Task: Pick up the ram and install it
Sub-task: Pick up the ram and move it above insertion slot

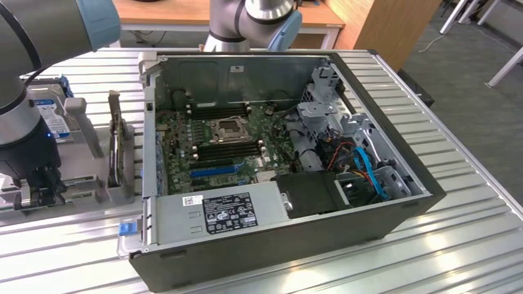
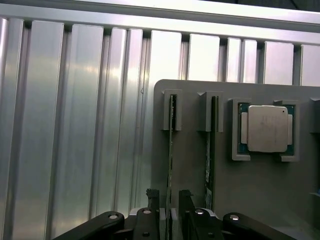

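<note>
While ram stands on edge in grey holder slot, end effector straddles it, jaws shut, ram clamped. So pickup not done, install all left.

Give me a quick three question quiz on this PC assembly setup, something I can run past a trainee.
1. True or false: the gripper is shut on the ram.
2. What lies flat in a pocket of the fixture? A) a CPU B) a battery C) a screwdriver
3. How many sticks stand on edge in the fixture?

Key: 1. True: the jaws are shut, one finger on each side of the ram. 2. A. 3. Two.
</note>
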You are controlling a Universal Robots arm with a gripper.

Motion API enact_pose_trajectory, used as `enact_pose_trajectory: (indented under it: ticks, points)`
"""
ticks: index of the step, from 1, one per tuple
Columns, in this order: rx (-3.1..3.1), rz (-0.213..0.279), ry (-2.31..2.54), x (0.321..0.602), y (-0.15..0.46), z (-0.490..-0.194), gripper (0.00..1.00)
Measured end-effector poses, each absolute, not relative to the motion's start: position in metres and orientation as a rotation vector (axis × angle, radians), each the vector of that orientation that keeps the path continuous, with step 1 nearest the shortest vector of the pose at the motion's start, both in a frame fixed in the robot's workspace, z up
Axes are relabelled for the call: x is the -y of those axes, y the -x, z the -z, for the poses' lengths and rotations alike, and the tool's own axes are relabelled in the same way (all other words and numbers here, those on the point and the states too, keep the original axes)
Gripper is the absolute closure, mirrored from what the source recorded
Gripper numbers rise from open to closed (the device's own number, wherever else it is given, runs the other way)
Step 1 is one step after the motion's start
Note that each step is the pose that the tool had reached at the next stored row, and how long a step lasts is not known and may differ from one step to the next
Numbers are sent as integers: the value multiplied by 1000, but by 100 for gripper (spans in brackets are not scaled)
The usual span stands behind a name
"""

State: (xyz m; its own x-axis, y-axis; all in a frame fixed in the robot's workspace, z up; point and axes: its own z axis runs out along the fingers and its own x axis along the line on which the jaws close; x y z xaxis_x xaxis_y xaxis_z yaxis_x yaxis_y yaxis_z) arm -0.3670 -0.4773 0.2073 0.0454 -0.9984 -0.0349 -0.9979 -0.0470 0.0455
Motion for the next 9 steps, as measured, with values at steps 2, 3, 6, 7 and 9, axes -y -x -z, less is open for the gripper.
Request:
enact_pose_trajectory:
  ticks: [2,3,6,7,9]
  points:
    - [2163,89,-2265,477,367,-207,71]
    - [2162,89,-2265,477,367,-207,71]
    - [2163,90,-2266,477,367,-206,71]
    - [2163,90,-2266,477,367,-205,71]
    - [2164,92,-2267,477,367,-204,71]
